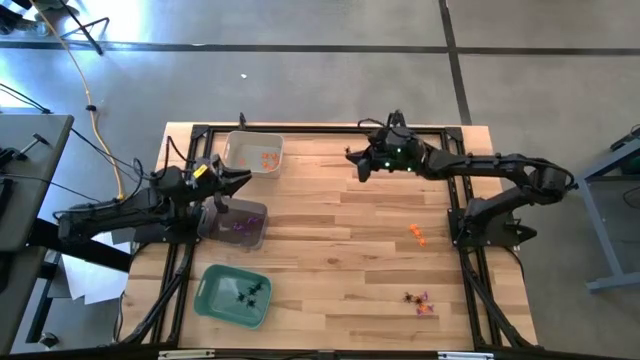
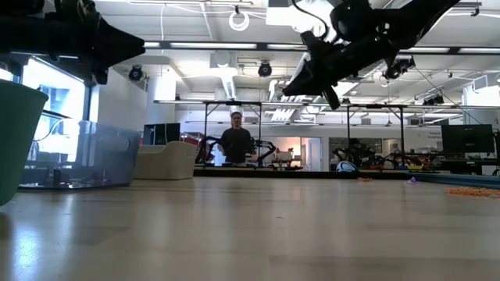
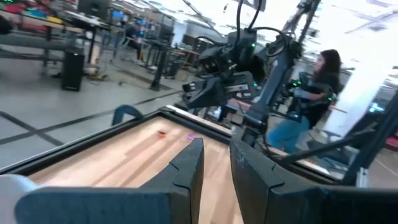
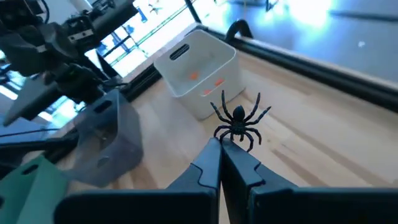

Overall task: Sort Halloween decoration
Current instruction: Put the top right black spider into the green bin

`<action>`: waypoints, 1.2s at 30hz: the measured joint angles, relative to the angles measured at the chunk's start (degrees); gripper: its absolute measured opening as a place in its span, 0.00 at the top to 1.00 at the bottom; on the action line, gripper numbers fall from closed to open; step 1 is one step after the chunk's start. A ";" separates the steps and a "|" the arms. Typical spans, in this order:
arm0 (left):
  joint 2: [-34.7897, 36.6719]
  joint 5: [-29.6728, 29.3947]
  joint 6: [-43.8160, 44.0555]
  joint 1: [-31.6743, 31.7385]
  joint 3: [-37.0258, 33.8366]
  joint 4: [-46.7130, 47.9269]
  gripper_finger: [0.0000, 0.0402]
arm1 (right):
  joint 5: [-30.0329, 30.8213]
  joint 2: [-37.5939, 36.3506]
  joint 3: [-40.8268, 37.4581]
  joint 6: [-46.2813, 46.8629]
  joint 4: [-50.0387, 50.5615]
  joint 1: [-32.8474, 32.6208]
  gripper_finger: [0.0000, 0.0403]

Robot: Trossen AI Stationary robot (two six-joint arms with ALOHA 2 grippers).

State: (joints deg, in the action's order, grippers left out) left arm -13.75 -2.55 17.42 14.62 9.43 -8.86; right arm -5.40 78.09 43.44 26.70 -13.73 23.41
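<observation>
On the left of the tabletop (image 1: 340, 250), the left end effector (image 1: 243, 178) hangs above the grey clear tray (image 1: 240, 222) holding purple trinkets (image 1: 239, 226), its fingers (image 3: 186, 168) slightly parted with nothing between them. Nearby sit the white tray (image 1: 254, 154) with orange pieces (image 1: 268, 158) and the green tray (image 1: 232, 296) with black spiders (image 1: 247, 292). Farther right, the right end effector (image 1: 356, 167) is raised above the boards, pressed together on a leg of a black spider (image 4: 239, 126) that juts from its tips. Loose orange trinkets (image 1: 417, 234) and a mixed cluster (image 1: 419, 301) lie at the right.

black spider (image 4: 239, 126) | pinched in right fingers (image 4: 233, 168) | above table
</observation>
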 joint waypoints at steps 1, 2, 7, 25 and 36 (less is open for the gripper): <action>-1.95 0.00 -0.16 -0.65 0.00 -2.00 0.84 | 1.09 0.15 0.00 -0.08 -1.00 -0.81 1.00; -4.08 0.01 -0.59 -1.31 0.00 -4.25 0.84 | 1.87 0.45 0.00 -0.28 -2.56 -1.56 1.00; -16.58 0.00 -2.73 -4.91 0.00 -16.99 0.84 | 2.20 4.19 0.01 -1.68 -12.08 -4.96 1.00; -42.20 -4.50 -7.83 -7.20 5.31 -40.82 0.84 | 0.74 21.57 22.92 -20.02 -0.82 -13.66 1.00; -47.07 -2.85 -11.37 -7.18 7.10 -40.73 0.65 | -0.28 21.57 23.37 -24.69 -1.67 -13.17 1.00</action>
State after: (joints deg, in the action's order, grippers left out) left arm -60.82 -5.40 6.05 7.44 16.53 -49.59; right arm -5.68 99.66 66.81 2.01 -15.39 10.24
